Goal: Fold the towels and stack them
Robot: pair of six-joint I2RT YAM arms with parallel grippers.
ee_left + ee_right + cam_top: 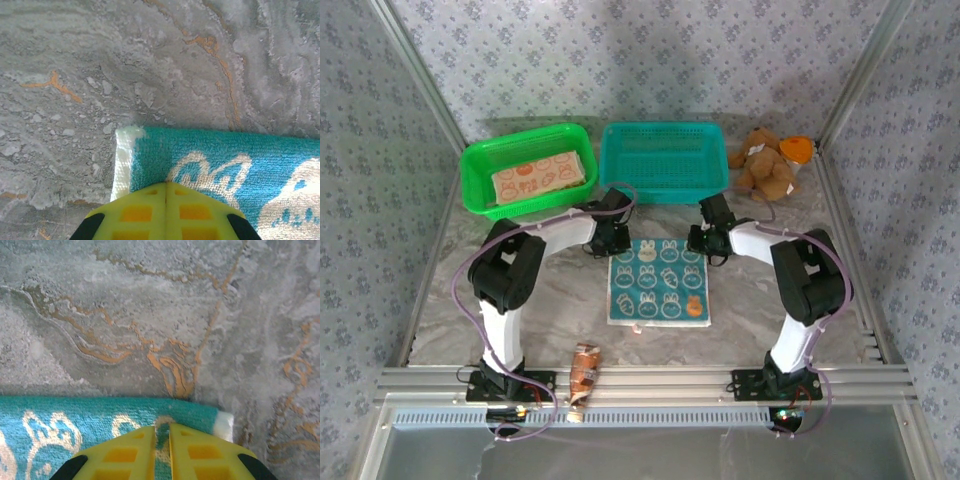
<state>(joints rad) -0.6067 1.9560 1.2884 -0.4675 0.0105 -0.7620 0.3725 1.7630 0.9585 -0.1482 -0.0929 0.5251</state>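
Left fingers [135,212], right fingers [202,452] at teal towel [659,282]; green basket [520,136], teddy bear [767,168] beyond.

From your left claw [613,248], the green basket [475,160] sits beyond it and off to the left, at the far side of the table [560,300]. The teal basket [610,175] is right beside that one, just beyond both the left claw and your right claw [698,243]. Further out past the right claw, off to the right, you've got a brown teddy bear [765,168] slumped in the far corner with something orange [798,148] touching it. Well back behind the left claw, by the metal front rail [650,380], there's a crinkly brown snack packet [584,370]. Just ahead of each claw it's grey marble tabletop with orange veins. Blue-grey floral wallpaper [640,60] all round.
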